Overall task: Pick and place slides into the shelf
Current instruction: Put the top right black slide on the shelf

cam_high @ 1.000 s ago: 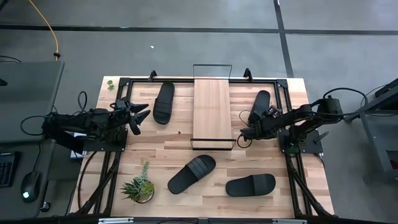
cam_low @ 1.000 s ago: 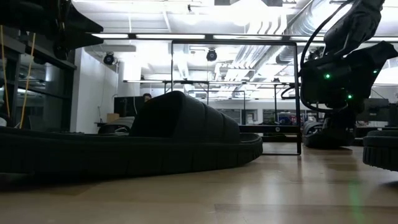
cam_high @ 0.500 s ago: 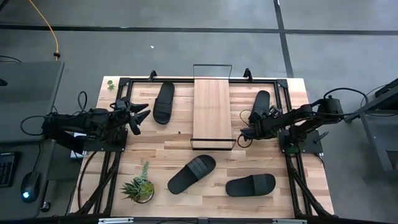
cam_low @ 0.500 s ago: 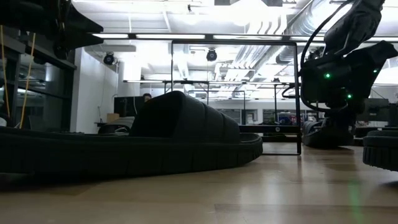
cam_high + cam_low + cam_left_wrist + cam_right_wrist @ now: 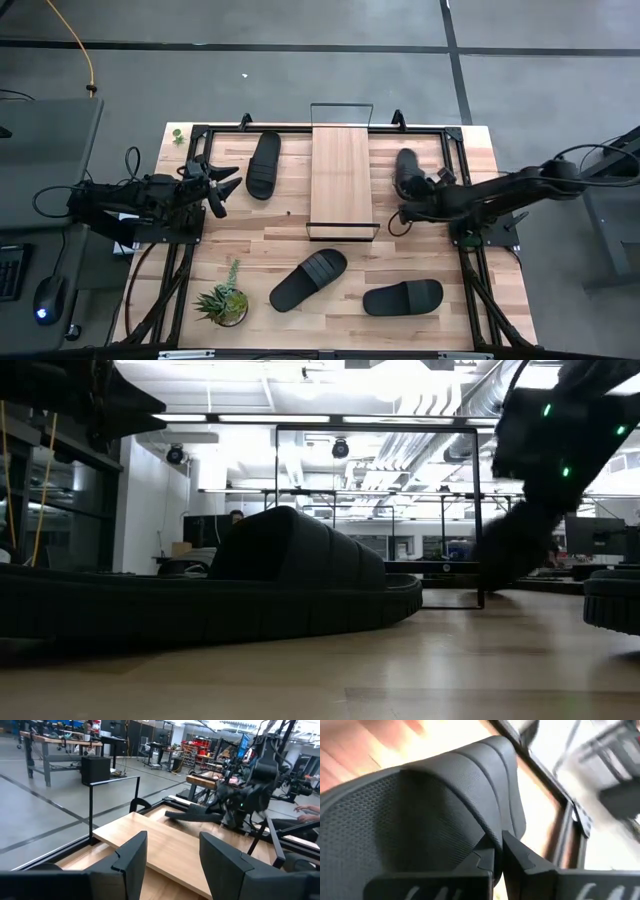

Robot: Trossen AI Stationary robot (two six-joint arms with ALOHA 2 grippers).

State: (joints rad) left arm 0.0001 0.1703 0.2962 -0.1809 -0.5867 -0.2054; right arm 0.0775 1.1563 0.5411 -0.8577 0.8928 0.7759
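Left gripper [image 5: 222,187]: at the left edge of the surface [image 5: 260,250], fingers [image 5: 131,860] partly open and holding nothing, aimed toward the shelf.
Plant [image 5: 222,300]: small potted green at the near left corner of the surface.
Far-left slide [image 5: 264,164]: lies flat on the surface, between the left gripper and the shelf, apart from both.
Near-left slide [image 5: 308,279]: lies slantwise on the surface, near the front end of the shelf but clear of it.
Shelf [image 5: 341,178]: light-wood board in a black wire frame at the middle of the surface; nothing rests on it.
Near-right slide [image 5: 403,298]: lies flat toward the front right of the surface, well apart from the shelf.
Held slide [image 5: 405,171]: just to the right of the shelf, in the right gripper.
Right gripper [image 5: 413,204]: beside the shelf's right edge, fingers [image 5: 485,860] closed nearly together, pinching the edge of the strap band of the held slide.
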